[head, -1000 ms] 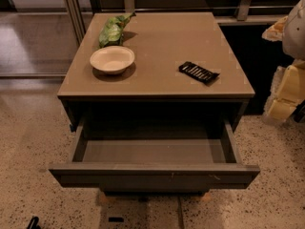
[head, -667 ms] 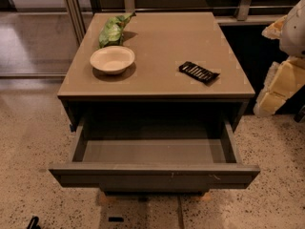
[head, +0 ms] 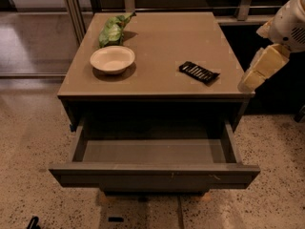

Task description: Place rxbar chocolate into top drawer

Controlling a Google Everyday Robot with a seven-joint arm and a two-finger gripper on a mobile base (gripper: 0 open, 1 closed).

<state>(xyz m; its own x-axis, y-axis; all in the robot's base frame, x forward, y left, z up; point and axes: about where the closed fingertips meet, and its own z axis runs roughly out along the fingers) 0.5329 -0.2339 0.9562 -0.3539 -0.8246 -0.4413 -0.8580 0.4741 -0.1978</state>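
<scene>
The jaws are apart. The gripper (head: pixel 252 79) hangs in the air just off the cabinet's (head: pixel 167 42) right-hand edge as seen from the camera, near its front corner. It is angled down toward that corner and carries nothing.

The rxbar chocolate (head: pixel 198 72) lies flat on the cabinet's top, in the front right part and set slightly askew. It is near the gripper but not touched by it. The top drawer (head: pixel 155 174) sits directly under the cabinet's top and is pulled well out toward the camera, with nothing visible inside. So the opening is done. By my reading, the whole handling of the bar is left: reaching in over the cabinet's top, grasping the bar, carrying it past the cabinet's front edge and releasing it into the drawer.

A cream bowl (head: pixel 112 59) stands on the cabinet's top toward its left front. A green bag (head: pixel 111 31) lies just behind it, toward the cabinet's back left. Both are well apart from the bar and outside the short path from it to the drawer. Nothing lies between gripper and bar. The bar's flatness against the cabinet's top looks like the main difficulty for the grasp.
</scene>
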